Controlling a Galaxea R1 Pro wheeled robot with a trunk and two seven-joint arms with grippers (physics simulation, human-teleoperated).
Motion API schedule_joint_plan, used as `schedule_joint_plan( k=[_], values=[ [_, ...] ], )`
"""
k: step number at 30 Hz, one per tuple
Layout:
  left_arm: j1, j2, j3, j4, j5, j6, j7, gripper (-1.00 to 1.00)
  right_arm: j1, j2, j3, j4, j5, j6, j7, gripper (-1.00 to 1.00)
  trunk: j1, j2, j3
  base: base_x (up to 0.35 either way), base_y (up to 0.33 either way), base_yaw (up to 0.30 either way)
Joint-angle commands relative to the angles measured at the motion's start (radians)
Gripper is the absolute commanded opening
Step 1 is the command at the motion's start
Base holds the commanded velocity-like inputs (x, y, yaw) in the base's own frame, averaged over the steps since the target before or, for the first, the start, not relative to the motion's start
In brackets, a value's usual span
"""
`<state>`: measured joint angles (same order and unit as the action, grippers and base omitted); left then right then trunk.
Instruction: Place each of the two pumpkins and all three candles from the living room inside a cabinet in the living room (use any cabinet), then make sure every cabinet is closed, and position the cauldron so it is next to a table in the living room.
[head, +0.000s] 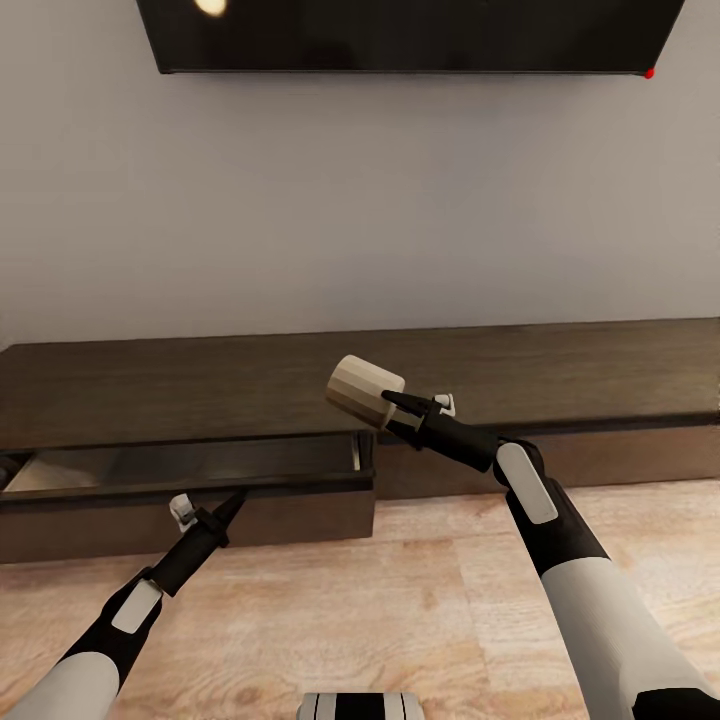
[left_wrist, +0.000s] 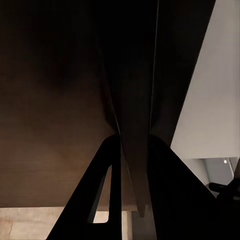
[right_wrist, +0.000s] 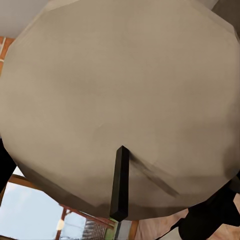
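Gripping a candle (head: 366, 391), the right gripper (head: 395, 402) holds it tilted in the air above the cabinet (head: 560, 385) top, just right of the open drawer (head: 190, 478); its jaws pinch the candle's side. In the right wrist view the candle (right_wrist: 120, 100) is seen end-on, pale and round, with one dark finger (right_wrist: 120, 185) across it. The left gripper (head: 232, 506) sits at the pulled-out drawer front's top edge, and in the left wrist view its jaws are closed around that dark wooden edge (left_wrist: 135, 165). Pale wood shows inside the drawer. A dark screen (head: 410, 35) hangs on the wall above.
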<state>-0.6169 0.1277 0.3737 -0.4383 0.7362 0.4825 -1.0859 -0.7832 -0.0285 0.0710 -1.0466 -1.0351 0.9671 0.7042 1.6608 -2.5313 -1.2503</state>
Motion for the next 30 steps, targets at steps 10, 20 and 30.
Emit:
schedule_joint_plan(
  k=[10, 20, 30],
  values=[
    [0.0, 0.001, 0.01, 0.001, -0.001, -0.005, 0.034, -1.0, -0.001, -0.001, 0.001, 0.0, 0.0, 0.002, 0.003, -1.0, 0.0, 0.0, -0.001, -0.086, 0.0, 0.0],
    [0.0, 0.001, 0.01, 0.001, -0.001, -0.005, 0.034, -1.0, -0.001, -0.001, 0.001, 0.0, 0.0, 0.002, 0.004, -1.0, 0.0, 0.0, -0.001, -0.232, 0.0, 0.0],
    [0.0, 0.001, 0.01, 0.001, -0.001, -0.005, 0.034, -1.0, -0.001, -0.001, 0.001, 0.0, 0.0, 0.002, 0.004, -1.0, 0.0, 0.0, -0.001, -0.168, 0.0, 0.0]
  ],
)
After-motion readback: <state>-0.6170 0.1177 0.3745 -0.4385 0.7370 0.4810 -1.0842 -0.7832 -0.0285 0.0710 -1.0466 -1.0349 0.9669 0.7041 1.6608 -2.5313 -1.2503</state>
